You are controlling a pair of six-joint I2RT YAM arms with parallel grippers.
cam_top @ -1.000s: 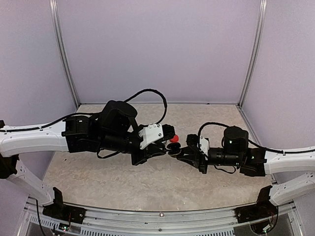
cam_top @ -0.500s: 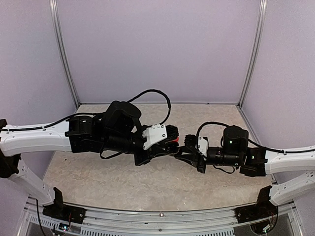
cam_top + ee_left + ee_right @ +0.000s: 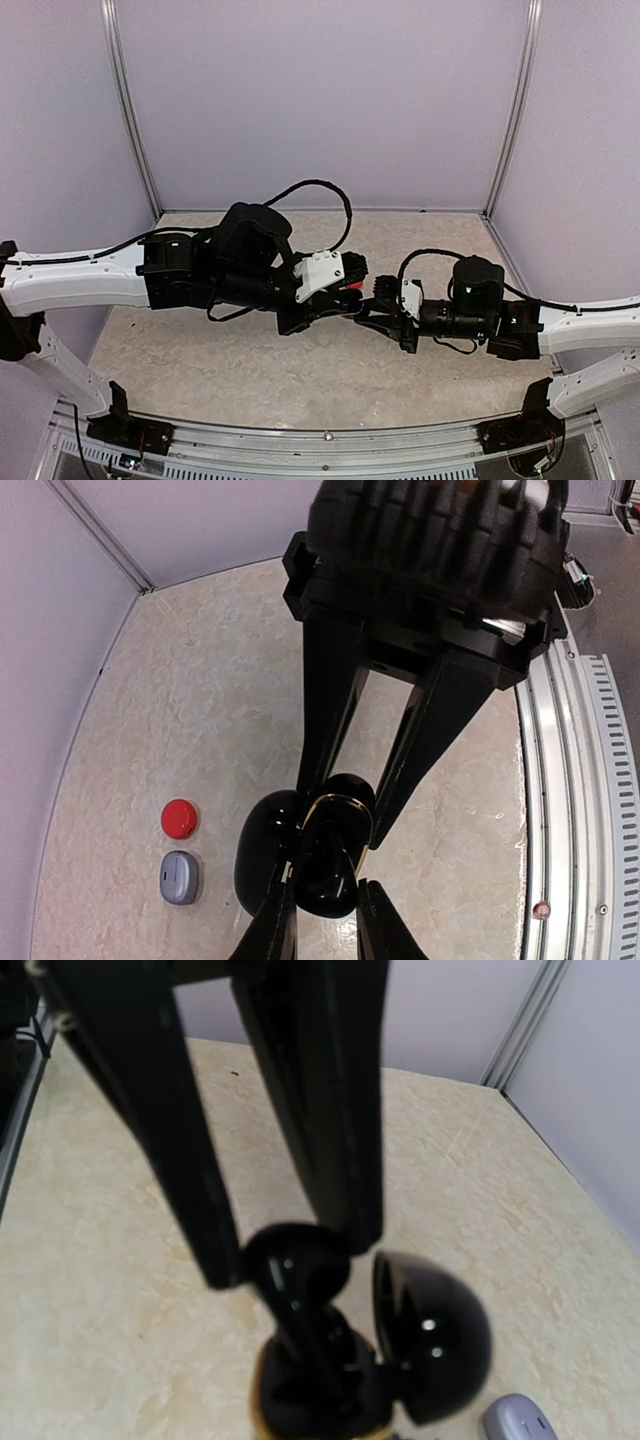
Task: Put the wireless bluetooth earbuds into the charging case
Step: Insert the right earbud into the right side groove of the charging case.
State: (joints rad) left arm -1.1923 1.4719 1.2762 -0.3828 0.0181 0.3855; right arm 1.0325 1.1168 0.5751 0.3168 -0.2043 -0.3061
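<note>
My right gripper point(image 3: 377, 306) is shut on an open black charging case with a gold rim point(image 3: 345, 805); its lid point(image 3: 435, 1340) hangs open to the side. My left gripper point(image 3: 350, 297) meets it from the left. It is shut on a black earbud point(image 3: 295, 1268) directly over the case, and the earbud's stem reaches down into the case's opening. In the left wrist view my own fingertips point(image 3: 275, 930) flank the earbud, and the right gripper's long fingers point(image 3: 330, 700) come in from the top. The other earbuds are out of view.
A closed red case point(image 3: 180, 818) and a closed grey case point(image 3: 180, 877) lie side by side on the beige tabletop next to the grippers. The grey one shows in the right wrist view point(image 3: 515, 1422). Purple walls with metal posts enclose the table.
My left arm has moved right, bringing its gripper up to the right gripper. The red case is now mostly covered in the top view. The right arm has barely moved.
</note>
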